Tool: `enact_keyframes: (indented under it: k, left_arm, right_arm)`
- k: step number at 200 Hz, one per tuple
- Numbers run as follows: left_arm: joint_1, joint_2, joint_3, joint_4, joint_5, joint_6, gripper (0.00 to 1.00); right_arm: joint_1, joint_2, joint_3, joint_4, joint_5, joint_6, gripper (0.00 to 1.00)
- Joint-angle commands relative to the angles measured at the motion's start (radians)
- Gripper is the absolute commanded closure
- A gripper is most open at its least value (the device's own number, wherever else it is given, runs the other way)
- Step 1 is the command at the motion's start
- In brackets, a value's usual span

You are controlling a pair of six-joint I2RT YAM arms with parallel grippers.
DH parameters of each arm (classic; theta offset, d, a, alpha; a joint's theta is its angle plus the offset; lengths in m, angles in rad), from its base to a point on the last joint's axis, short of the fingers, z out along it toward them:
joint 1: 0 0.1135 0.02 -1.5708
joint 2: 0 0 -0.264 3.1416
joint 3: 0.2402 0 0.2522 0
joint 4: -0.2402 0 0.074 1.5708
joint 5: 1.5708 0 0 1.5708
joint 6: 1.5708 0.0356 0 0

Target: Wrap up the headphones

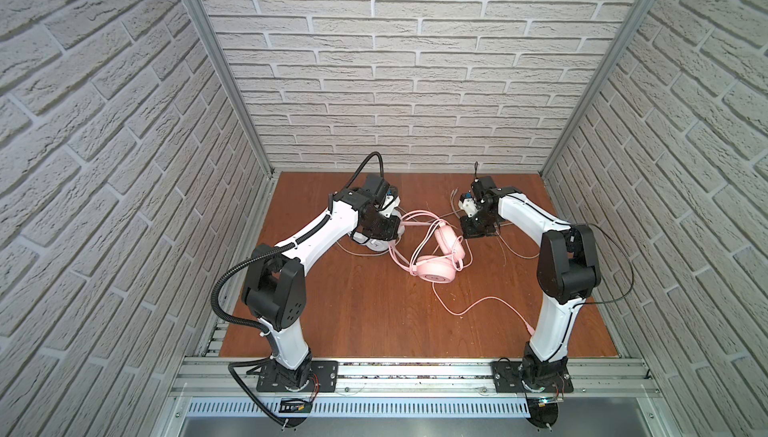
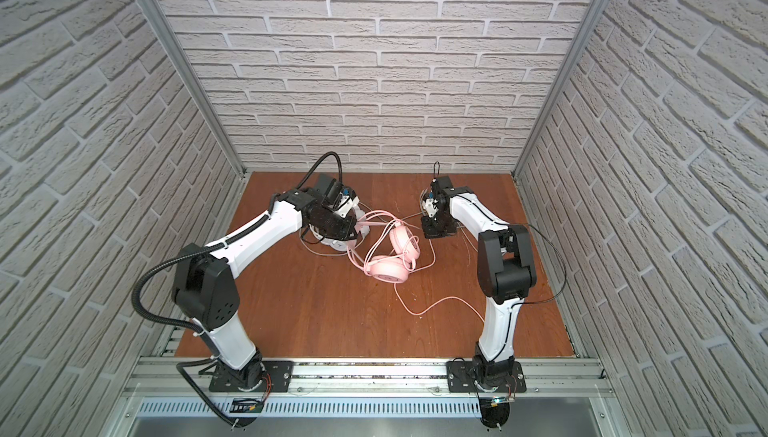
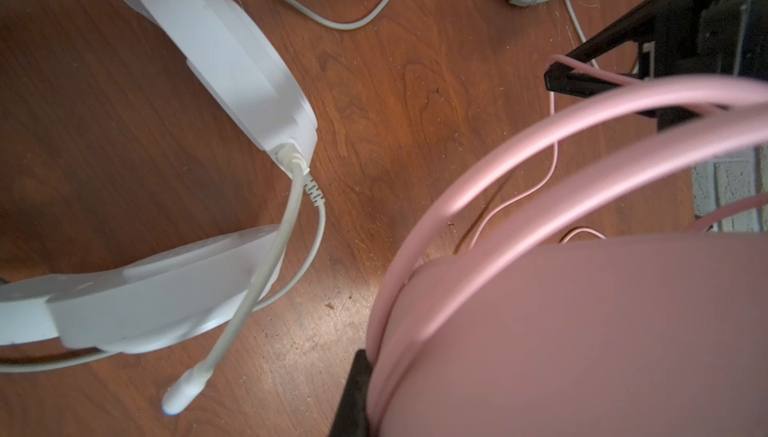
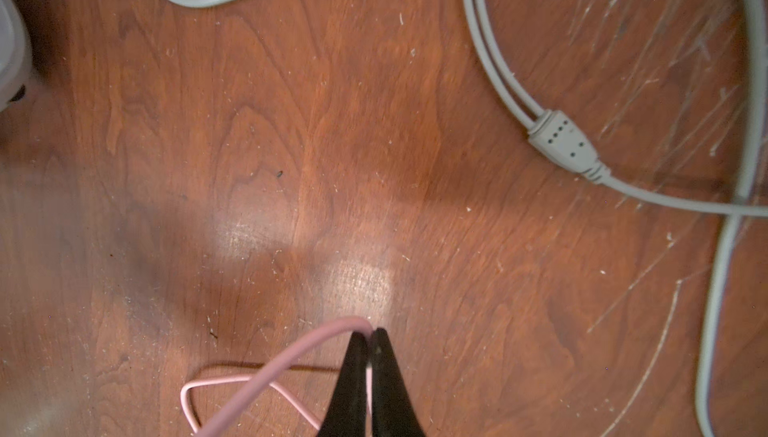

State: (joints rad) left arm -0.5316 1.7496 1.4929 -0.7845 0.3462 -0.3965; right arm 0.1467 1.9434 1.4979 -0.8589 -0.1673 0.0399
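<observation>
The right gripper [image 4: 369, 337] pinches the pink cord [image 4: 291, 356] between closed jaws above the wooden table [image 4: 291, 164]. The left gripper [image 3: 365, 356] is clamped on the pink headset [image 1: 436, 266] at its headband. Two headsets lie mid-table: the pink one, and a white headset [image 3: 232, 52] just beside the left gripper. Only the wrist views show the grey cord's splitter [image 4: 561, 142] and the white microphone boom [image 3: 249, 289].

White over-ear headset [image 1: 380, 243] mostly hidden under left arm in both top views. Pink padded ear cup [image 3: 582, 331] blurred, cut by lower right frame edge in left wrist view. Grey cord [image 4: 719, 289] runs off right edge.
</observation>
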Motion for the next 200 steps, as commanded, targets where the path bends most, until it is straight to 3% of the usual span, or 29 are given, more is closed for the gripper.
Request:
enact_keyframes:
  k: [1, 91, 200]
  left_arm:
    - [0.012, -0.032, 0.005, 0.082, 0.094, -0.034, 1.0]
    - [0.041, 0.003, 0.009, 0.074, 0.099, -0.053, 1.0]
    - [0.09, 0.058, 0.033, 0.078, 0.039, -0.183, 1.0]
  right_arm:
    - [-0.007, -0.002, -0.016, 0.057, -0.027, 0.025, 0.91]
    - [-0.013, -0.063, -0.073, 0.116, -0.041, 0.074, 0.71]
    - [-0.014, -0.431, -0.36, 0.165, 0.005, 0.088, 0.52]
